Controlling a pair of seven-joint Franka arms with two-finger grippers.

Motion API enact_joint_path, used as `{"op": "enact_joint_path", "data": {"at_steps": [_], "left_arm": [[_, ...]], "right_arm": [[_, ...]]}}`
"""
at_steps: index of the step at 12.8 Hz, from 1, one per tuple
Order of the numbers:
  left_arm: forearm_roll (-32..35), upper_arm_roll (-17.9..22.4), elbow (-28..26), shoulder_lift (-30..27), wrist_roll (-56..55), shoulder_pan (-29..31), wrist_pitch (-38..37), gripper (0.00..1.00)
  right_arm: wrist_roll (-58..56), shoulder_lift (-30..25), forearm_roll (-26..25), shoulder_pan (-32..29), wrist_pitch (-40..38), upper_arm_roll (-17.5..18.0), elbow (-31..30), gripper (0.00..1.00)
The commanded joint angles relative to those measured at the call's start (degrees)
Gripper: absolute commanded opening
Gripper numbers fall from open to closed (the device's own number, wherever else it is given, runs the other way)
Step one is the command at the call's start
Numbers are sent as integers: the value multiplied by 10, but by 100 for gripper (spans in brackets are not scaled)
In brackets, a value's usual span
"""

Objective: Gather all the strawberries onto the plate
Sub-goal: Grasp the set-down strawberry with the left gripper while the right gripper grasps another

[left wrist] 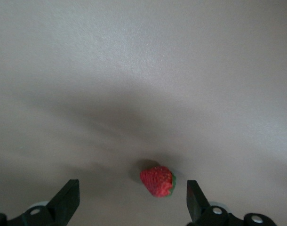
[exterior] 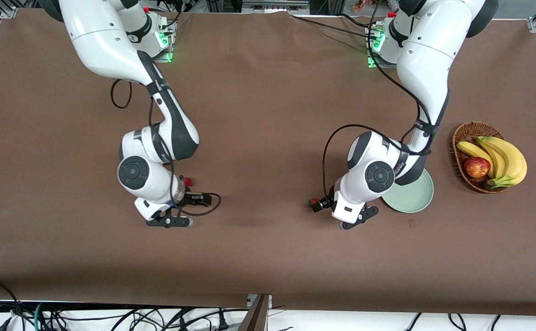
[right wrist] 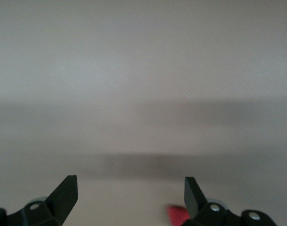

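So far I see no berry on the plate [exterior: 412, 200], lower right of centre in the front view. My left gripper [left wrist: 133, 200] hangs with jaws wide over one strawberry [left wrist: 157, 181], low centre in its wrist view. My right gripper [right wrist: 130, 197], jaws wide too, has a red berry [right wrist: 176, 214] by one finger. All collecting remains.

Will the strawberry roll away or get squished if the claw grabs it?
The strawberry looks small and rounded, lying on its side on the flat cloth, so a nudge might roll it. It probably weighs little. Its bumpy skin looks soft, so a hard pinch from the open left claw could perhaps dent it.
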Motion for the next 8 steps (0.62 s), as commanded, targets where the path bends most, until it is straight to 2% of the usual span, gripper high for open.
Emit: {"op": "enact_joint_path", "data": {"at_steps": [1, 3, 5, 7, 8], "left_arm": [[0, 13, 22, 13, -9, -21, 5, 100], [17, 30, 21, 14, -19, -42, 6, 100], [72, 61, 18, 14, -53, -77, 4, 100], [76, 62, 17, 17, -60, -80, 5, 100], [74, 62, 20, 23, -67, -81, 5, 100]], "right_arm": [[-44, -85, -4, 3, 35, -10, -158, 100], [-44, -106, -4, 4, 67, -8, -216, 99], [-43, -101, -4, 8, 87, -7, -229, 99], [-37, -84, -1, 16, 104, -7, -229, 98], [-37, -78, -1, 16, 111, -7, -230, 94]]}}
